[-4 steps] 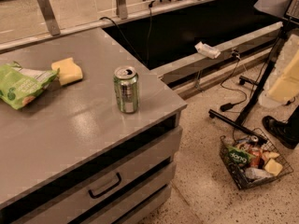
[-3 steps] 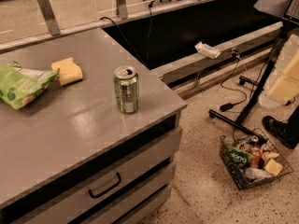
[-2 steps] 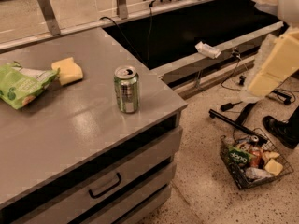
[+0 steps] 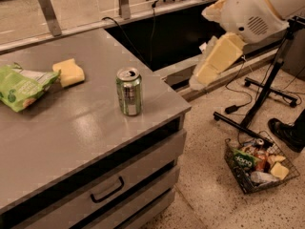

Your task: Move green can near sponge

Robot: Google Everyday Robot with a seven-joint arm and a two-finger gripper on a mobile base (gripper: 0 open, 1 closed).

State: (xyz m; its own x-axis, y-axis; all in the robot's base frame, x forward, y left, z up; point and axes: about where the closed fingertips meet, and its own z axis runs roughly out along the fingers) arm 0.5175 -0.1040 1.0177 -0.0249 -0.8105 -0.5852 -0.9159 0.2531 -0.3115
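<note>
The green can (image 4: 129, 91) stands upright near the right front corner of the grey counter (image 4: 71, 132), silver top up. The pale yellow sponge (image 4: 69, 72) lies flat further back and to the left of the can, about a can's height away from it. My gripper (image 4: 202, 73) hangs in the air off the counter's right edge, to the right of the can and slightly above it, pointing down-left. It touches nothing and holds nothing. The white arm housing (image 4: 257, 8) fills the upper right.
A crinkled green snack bag (image 4: 21, 87) lies at the counter's left, touching the sponge's side. Drawers with a handle (image 4: 107, 191) sit below. On the floor at right are a wire basket (image 4: 259, 168) of snacks, a black tripod stand (image 4: 267, 94) and a shoe (image 4: 286, 132).
My arm has swung in from the right edge of view toward the counter, and the gripper is now much closer to the can. Can, sponge and bag have not moved.
</note>
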